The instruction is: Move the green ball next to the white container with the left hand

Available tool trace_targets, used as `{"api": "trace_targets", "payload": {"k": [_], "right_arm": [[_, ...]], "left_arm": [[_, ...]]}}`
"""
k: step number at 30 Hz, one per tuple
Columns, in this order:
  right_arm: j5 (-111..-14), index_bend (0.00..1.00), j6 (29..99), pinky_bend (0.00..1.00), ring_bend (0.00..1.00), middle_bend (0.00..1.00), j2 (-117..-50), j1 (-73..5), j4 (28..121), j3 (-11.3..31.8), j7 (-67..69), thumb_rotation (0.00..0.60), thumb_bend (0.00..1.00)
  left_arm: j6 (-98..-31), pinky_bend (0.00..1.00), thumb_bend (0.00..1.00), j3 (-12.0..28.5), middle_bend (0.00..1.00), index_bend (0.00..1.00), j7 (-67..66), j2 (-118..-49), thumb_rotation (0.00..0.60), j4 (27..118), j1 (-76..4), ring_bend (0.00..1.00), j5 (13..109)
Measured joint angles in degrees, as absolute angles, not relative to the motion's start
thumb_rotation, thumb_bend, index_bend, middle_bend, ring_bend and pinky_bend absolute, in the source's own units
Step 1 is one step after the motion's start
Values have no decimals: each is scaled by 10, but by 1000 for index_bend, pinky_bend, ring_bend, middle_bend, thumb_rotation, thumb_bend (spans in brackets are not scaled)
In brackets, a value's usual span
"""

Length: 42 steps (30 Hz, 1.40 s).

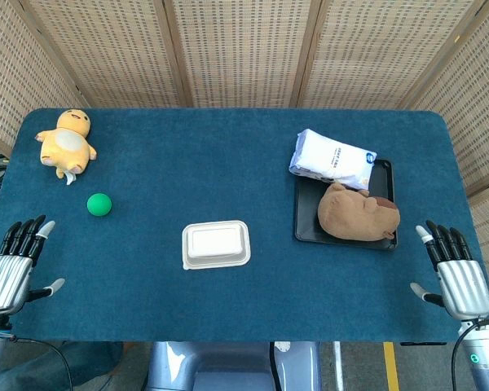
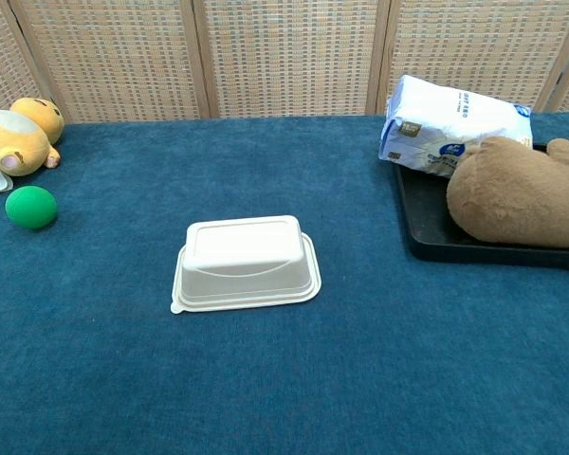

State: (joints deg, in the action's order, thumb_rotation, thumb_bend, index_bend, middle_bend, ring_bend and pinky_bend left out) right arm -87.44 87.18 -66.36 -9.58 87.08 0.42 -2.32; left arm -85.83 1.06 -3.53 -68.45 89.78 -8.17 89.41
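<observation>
A small green ball (image 1: 99,204) (image 2: 30,207) lies on the blue table at the left, well apart from the white lidded container (image 1: 216,244) (image 2: 246,262) near the table's middle front. My left hand (image 1: 12,265) rests flat at the front left edge, fingers spread, holding nothing, below and left of the ball. At the front right edge lies my right hand (image 1: 456,273), likewise spread and empty. Neither hand appears in the chest view.
A yellow plush toy (image 1: 67,142) (image 2: 14,137) lies behind the ball at the far left. On the right, a black tray (image 1: 303,221) (image 2: 427,242) carries a brown plush (image 1: 359,213) (image 2: 517,194) and a white bag (image 1: 332,157) (image 2: 450,123). Wicker screens stand behind the table.
</observation>
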Motion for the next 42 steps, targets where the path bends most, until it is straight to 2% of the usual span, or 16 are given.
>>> {"api": "trace_targets", "payload": {"k": [10,16,23,26,31,36,42], "right_arm": [[-881,0,868,0,0,0,-665,-92,871,10,-19,600,0],[-878,0,864,0,0,0,-667,-91,870,17,-20,600,0],[-869,0,857,0,0,0,-668,-91,869,23,-24,600,0],[-867,0,853,0,0,0,-671,-90,866,25,-29,600,0],[-858,0,843,0,0,0,-677,-91,861,29,-36,600,0],[-854,0,837,0,0,0,-682,-92,855,32,-37,600,0],[-855,0,830,0,0,0,-689,-93,849,32,-43,600,0]], "left_arm": [[-834,0,0,14,0,0,-27,-683,600,892,-92,0,888],[-759,0,0,42,0,0,-19,-679,600,868,-138,0,850],[-664,32,11,69,0,0,-12,-694,600,791,-203,0,815],[-636,53,13,75,0,0,7,-720,600,733,-226,0,809],[-565,84,38,73,0,12,73,-788,600,582,-270,16,809],[-518,119,76,66,33,110,162,-872,600,428,-313,55,817],[-476,153,94,57,57,148,225,-941,600,327,-355,76,826]]}}
